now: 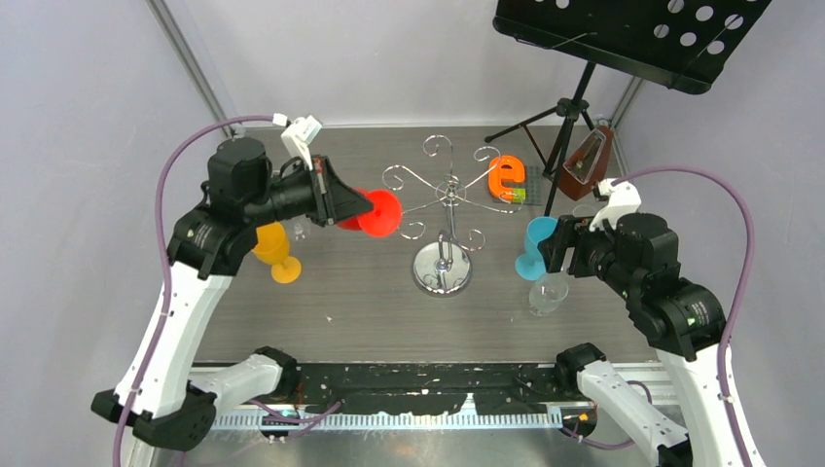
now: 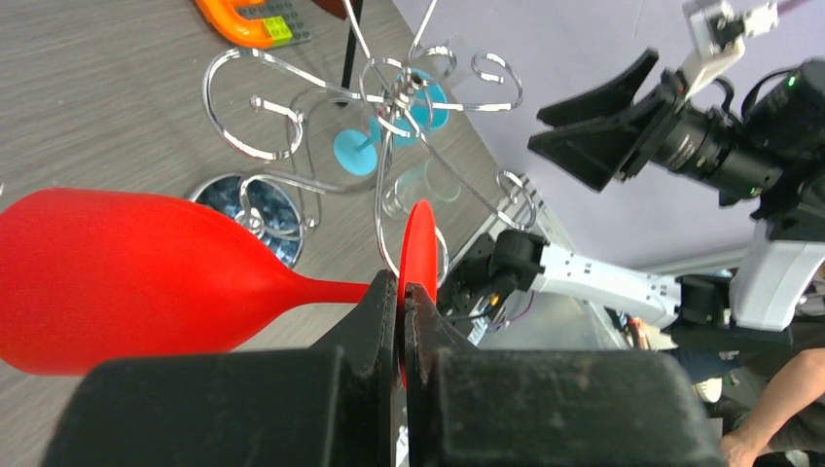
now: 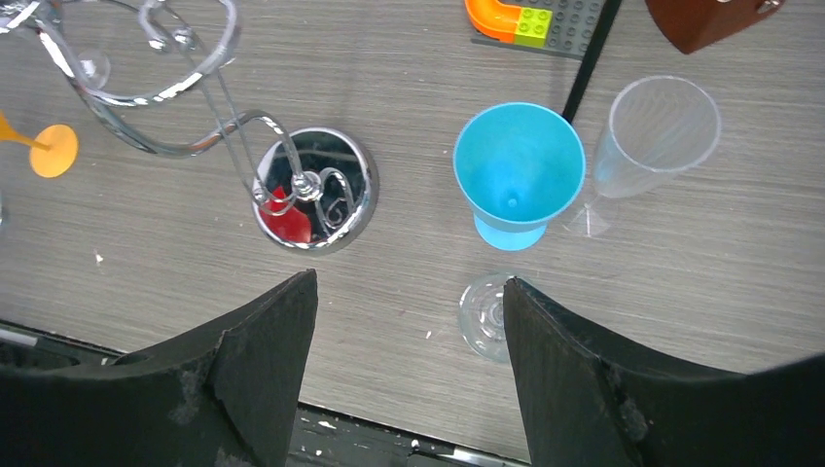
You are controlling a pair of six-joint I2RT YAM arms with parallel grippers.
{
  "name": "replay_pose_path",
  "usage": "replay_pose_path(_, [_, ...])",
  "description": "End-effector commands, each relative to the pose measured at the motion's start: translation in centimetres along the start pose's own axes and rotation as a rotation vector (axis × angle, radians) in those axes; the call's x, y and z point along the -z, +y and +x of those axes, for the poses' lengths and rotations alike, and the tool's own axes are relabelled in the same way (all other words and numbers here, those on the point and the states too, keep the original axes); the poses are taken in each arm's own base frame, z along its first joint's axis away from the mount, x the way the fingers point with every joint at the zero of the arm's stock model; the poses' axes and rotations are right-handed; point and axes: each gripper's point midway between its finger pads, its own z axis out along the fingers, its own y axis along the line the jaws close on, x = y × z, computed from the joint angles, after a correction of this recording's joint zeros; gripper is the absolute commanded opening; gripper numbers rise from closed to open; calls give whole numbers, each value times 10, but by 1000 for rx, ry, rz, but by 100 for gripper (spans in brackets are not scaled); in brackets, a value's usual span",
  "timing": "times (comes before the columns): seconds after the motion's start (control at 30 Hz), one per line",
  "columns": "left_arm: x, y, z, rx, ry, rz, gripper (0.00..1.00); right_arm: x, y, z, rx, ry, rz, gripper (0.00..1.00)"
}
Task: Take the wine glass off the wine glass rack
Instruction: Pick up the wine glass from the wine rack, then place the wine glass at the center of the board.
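The red wine glass [image 1: 381, 213] hangs upside down in the air, just left of the chrome wine glass rack [image 1: 448, 191]. My left gripper [image 1: 358, 207] is shut on the edge of its round foot [image 2: 419, 241], and the bowl [image 2: 126, 282] points away to the left in the left wrist view. The scroll arms of the rack [image 2: 255, 107] show no glass hanging on them. My right gripper [image 3: 409, 279] hangs open and empty over the table to the right of the rack's mirrored base [image 3: 362, 185].
A blue glass [image 3: 520, 161] and two clear glasses [image 3: 657, 131] [image 3: 482, 316] stand under my right gripper. An orange glass [image 1: 275, 249] stands at the left. At the back are an orange letter block [image 1: 506, 177], a metronome [image 1: 587, 161] and a black music stand [image 1: 632, 34].
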Motion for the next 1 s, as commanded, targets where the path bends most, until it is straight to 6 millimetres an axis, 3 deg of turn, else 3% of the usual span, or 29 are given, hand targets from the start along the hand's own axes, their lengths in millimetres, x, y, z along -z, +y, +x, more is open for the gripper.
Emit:
replay_pose_path(0.0, [21, 0, 17, -66, 7, -25, 0, 10, 23, -28, 14, -66, -113, 76])
replay_pose_path(0.2, [45, -2, 48, -119, 45, -31, 0, 27, 51, -38, 37, -78, -269, 75])
replay_pose_path(0.53, [58, -7, 95, -235, 110, -5, 0, 47, 84, -54, 27, -68, -415, 71])
replay_pose_path(0.6, [60, -9, 101, -247, 111, 11, 0, 52, 102, -54, 51, -46, -473, 70])
replay_pose_path(0.63, [60, -11, 102, -249, 107, 20, 0, 52, 102, -58, 54, -61, -450, 70])
replay_pose_path(0.67, [60, -11, 106, -252, 115, 27, 0, 53, 117, -53, 71, -30, -495, 70])
replay_pose_path(0.7, [61, -13, 109, -256, 117, 36, 0, 50, 115, -60, 71, -52, -451, 70])
replay_pose_path(0.73, [61, -14, 112, -263, 124, 40, 0, 52, 131, -53, 94, -21, -493, 71])
replay_pose_path(0.97, [64, -19, 129, -376, 161, 40, 0, 58, 186, -58, 102, -5, -580, 72])
